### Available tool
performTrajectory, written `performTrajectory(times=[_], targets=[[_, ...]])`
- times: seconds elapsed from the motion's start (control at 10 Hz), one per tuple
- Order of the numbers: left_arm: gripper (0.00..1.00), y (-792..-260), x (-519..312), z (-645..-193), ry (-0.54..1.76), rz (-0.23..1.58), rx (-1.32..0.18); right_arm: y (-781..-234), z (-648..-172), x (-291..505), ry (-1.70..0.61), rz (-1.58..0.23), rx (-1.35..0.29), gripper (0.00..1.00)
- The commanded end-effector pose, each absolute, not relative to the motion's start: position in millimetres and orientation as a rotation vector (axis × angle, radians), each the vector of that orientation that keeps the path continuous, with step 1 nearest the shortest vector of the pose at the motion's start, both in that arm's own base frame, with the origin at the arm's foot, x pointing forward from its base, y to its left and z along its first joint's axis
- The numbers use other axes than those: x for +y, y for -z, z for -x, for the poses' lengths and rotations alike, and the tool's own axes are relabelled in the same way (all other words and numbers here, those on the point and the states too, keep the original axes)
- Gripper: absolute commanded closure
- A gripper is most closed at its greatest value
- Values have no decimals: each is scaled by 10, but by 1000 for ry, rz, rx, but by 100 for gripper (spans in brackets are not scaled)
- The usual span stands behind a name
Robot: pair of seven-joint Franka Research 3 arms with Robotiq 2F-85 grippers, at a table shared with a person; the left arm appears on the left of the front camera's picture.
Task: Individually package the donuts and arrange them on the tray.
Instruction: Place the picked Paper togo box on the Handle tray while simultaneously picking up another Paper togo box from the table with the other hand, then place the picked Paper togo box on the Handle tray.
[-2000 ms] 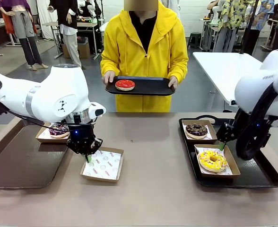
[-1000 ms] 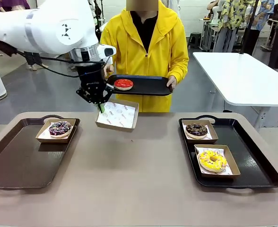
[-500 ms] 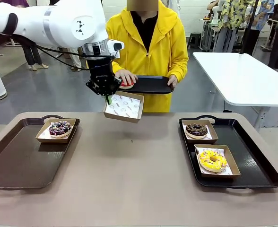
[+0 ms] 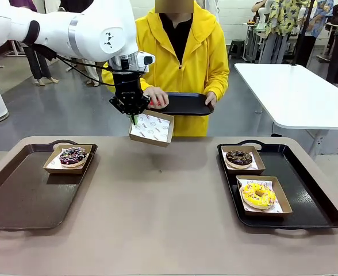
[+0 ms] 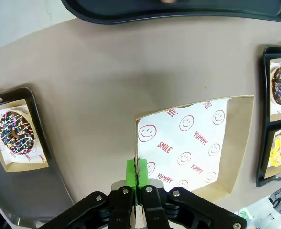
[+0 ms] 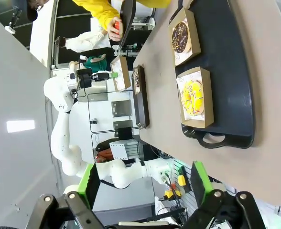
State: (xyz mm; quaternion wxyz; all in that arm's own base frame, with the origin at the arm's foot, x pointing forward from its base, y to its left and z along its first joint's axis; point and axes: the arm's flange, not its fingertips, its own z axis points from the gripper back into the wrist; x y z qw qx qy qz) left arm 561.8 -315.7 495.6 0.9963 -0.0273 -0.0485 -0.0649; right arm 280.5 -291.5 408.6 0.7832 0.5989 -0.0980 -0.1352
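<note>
My left gripper (image 4: pixel 133 118) is shut on the rim of an empty cardboard box (image 4: pixel 151 128), held tilted in the air just below the person's black tray (image 4: pixel 186 104). In the left wrist view the green pads (image 5: pixel 131 172) pinch the box's (image 5: pixel 188 143) edge. The person's hand covers the red donut (image 4: pixel 156 104) on that tray. The purple-iced donut (image 4: pixel 72 156) sits boxed on the left tray (image 4: pixel 19 201). The chocolate donut (image 4: pixel 238 157) and yellow donut (image 4: pixel 258 194) sit boxed on the right tray (image 4: pixel 312 213). My right gripper (image 6: pixel 143 181) is open, high off to the side of the right tray (image 6: pixel 236 86).
The person in a yellow hoodie (image 4: pixel 177 57) stands at the table's far edge, holding the black tray with the other hand. The brown tabletop (image 4: pixel 163 201) lies bare between the two trays. A white table (image 4: pixel 295 86) stands behind on the right.
My left arm lifted the empty box off the table and carried it up to the person's tray. The person's hand moved onto the red donut. My right arm withdrew from the right tray.
</note>
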Motion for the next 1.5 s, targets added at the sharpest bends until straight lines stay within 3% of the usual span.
performTrajectory(times=[0.0,1.4], targets=[[100,-4978,-3169,-5585,140,55,-97,-4079,-2787,-2934,303,-1298,-211,0],[100,-4978,-3169,-5585,140,55,-97,-4079,-2787,-2934,303,-1298,-211,0]])
